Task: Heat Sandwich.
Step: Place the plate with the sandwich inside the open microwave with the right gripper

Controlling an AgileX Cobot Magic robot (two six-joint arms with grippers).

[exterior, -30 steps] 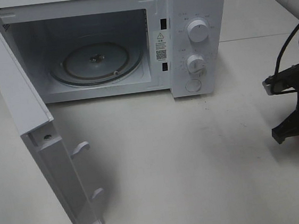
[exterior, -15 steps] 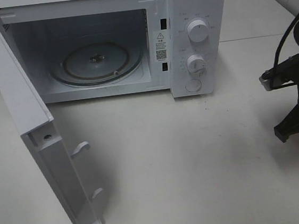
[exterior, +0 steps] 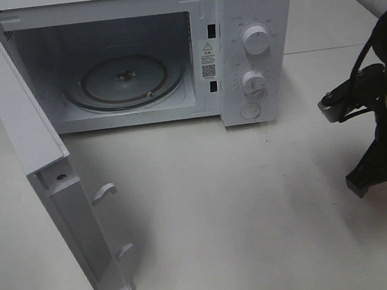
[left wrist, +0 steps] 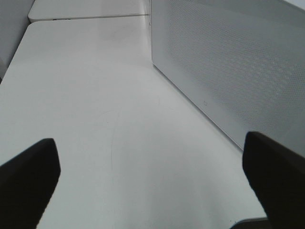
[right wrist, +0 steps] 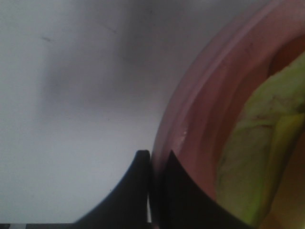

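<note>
The right wrist view shows my right gripper (right wrist: 150, 160) shut on the rim of a round pink plate (right wrist: 190, 119). On that plate lies the sandwich (right wrist: 257, 143), of which only yellow-green filling shows, very close and blurred. My right arm (exterior: 382, 125) stands at the right edge of the exterior high view, where the plate and sandwich are out of view. My left gripper (left wrist: 152, 191) hangs open over bare table, with nothing between its black fingers (left wrist: 28, 179).
The white microwave (exterior: 252, 14) stands at the back with its door (exterior: 37, 168) swung wide open to the left. Its glass turntable (exterior: 124, 79) carries nothing. The door's perforated panel (left wrist: 228, 67) is close beside the left gripper. White table (exterior: 242, 209) spreads in front.
My right arm has shifted leftward into the exterior high view, toward the microwave side. The microwave and its door have not moved.
</note>
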